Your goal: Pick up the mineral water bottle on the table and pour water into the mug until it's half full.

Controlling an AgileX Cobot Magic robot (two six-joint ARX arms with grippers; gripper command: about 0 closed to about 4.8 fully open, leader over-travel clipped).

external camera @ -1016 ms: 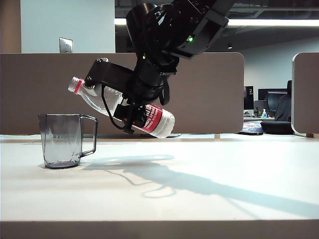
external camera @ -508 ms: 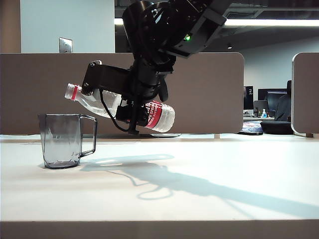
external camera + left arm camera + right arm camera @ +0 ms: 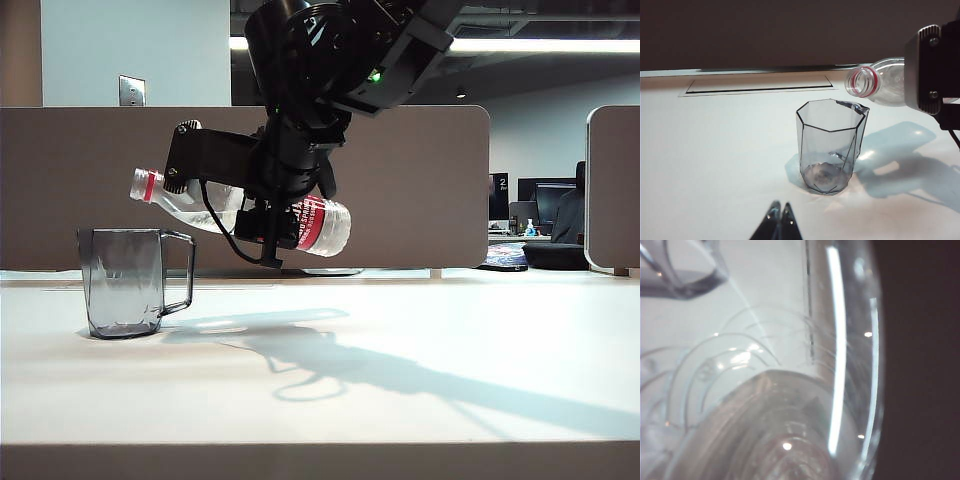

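The mineral water bottle (image 3: 318,226) hangs tilted almost level above the table (image 3: 450,350), with my right gripper (image 3: 265,222) shut round its middle. Its open mouth with the red neck ring (image 3: 863,81) sits just above and beside the rim of the mug (image 3: 829,145). The smoky-grey mug (image 3: 124,281) stands upright at the table's left, handle toward the arm. No stream of water shows at the mouth, and the mug looks empty. In the right wrist view the clear bottle (image 3: 790,405) fills the picture and hides the fingers. My left gripper (image 3: 780,213) is shut, low in front of the mug, holding nothing.
A brown partition (image 3: 60,180) runs behind the table. A recessed rectangular panel (image 3: 757,84) lies in the tabletop beyond the mug. The arm's shadow (image 3: 400,375) falls across the middle, and the brown front edge (image 3: 320,462) is nearest.
The right wrist has rolled, tipping the bottle flatter: its mouth dropped and shifted left toward the mug while its base rose. The mug and the left gripper stayed still.
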